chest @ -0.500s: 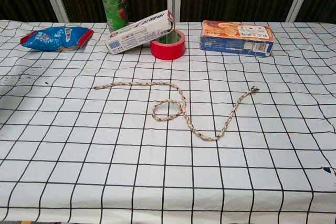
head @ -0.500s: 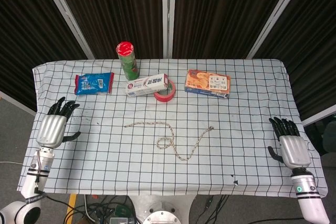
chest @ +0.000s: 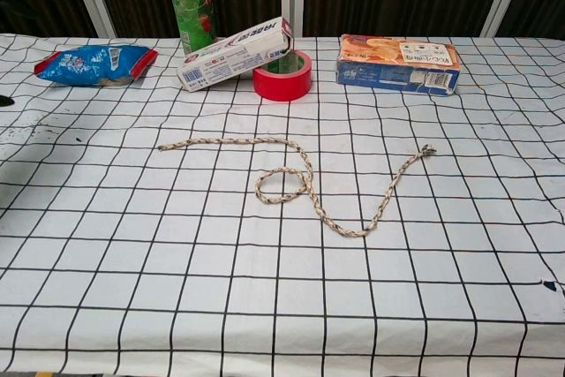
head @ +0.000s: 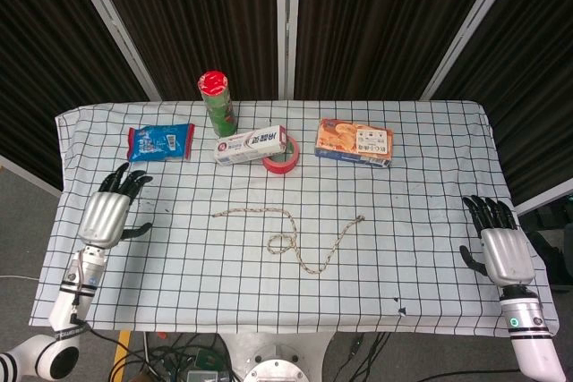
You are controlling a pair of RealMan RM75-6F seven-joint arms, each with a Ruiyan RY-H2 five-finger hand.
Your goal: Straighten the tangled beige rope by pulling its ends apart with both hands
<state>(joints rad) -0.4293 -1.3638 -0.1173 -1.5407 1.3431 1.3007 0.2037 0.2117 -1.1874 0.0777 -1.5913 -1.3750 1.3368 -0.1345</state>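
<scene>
Near the desk's middle lies the looped beige rope (head: pixel 288 233), seemingly light and limp, best pinched at its two free tips, while left hand (head: pixel 109 213) moves in and right hand (head: pixel 498 247) waits, both empty, fingers spread, at opposite side edges.

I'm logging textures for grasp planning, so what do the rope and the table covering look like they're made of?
The rope looks like twisted natural or cotton-like fiber, matte beige with darker flecks; the spiral strands show clearly. The table covering looks like thin woven cloth, matte white with a black grid; its soft wrinkles suggest fabric, though a plastic sheet can't be ruled out.
</scene>
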